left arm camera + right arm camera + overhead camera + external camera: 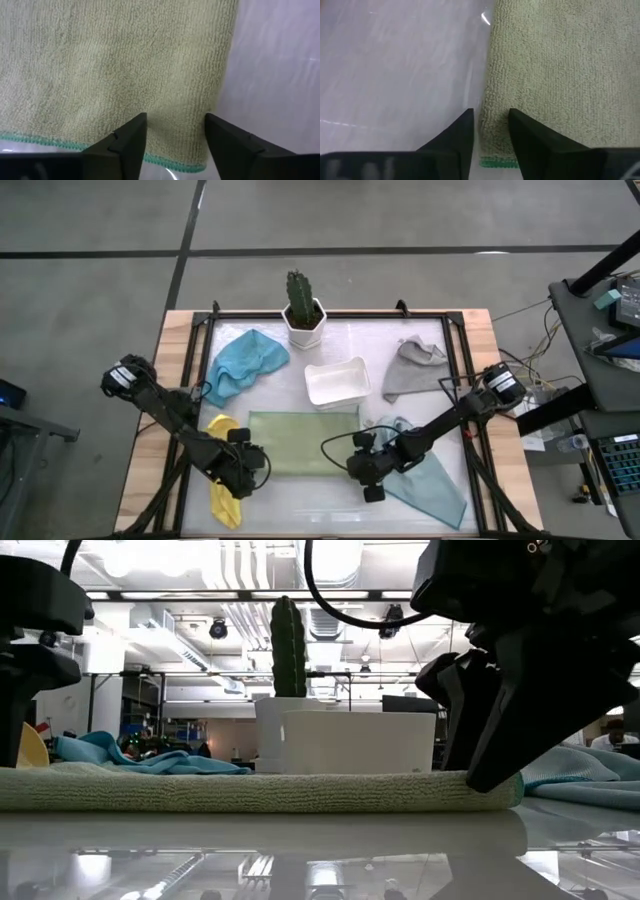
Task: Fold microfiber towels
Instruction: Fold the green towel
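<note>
We see the olive green microfiber towel [303, 442] lying flat at lower centre of the high view. The left gripper [251, 470] and right gripper [366, 468] each straddle a near corner, jaws parted. Beyond sits the white rectangular plastic tray [337, 381].

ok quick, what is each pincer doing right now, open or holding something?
Left pincer: open, fingers astride the olive green towel's corner, not gripping.
Right pincer: open, narrow gap, at the same towel's other end, holding nothing.
</note>
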Controlling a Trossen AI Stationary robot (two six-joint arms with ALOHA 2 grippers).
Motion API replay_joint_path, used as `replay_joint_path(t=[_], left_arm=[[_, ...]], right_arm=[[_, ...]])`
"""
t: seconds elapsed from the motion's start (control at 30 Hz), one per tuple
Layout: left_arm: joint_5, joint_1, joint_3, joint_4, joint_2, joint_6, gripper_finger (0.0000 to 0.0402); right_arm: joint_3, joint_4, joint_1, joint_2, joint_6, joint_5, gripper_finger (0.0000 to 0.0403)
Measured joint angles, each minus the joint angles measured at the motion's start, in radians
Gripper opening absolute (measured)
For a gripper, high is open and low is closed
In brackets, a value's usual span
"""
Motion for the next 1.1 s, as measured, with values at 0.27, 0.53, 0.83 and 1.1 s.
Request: replay_joint_path(t=[0.27, 0.53, 0.83, 1.1], left_arm=[[0.034, -0.002, 0.005, 0.061, 0.080, 0.003, 0.0090], [0.094, -0.001, 0.054, 0.030, 0.082, 0.033, 0.0008], [0.189, -0.002, 0.110, 0.046, 0.039, 0.030, 0.0012], [0.280, -0.004, 0.178, 0.123, 0.034, 0.031, 0.0012]], right_arm=[[-0.001, 0.000, 0.000, 0.000, -0.001, 0.000, 0.0039], [-0.002, -0.033, 0.011, -0.036, -0.014, -0.001, 0.0009], [-0.001, -0.106, 0.042, -0.082, -0.009, -0.049, 0.0009], [0.060, -0.175, 0.075, -0.082, -0.007, -0.129, 0.0009]])
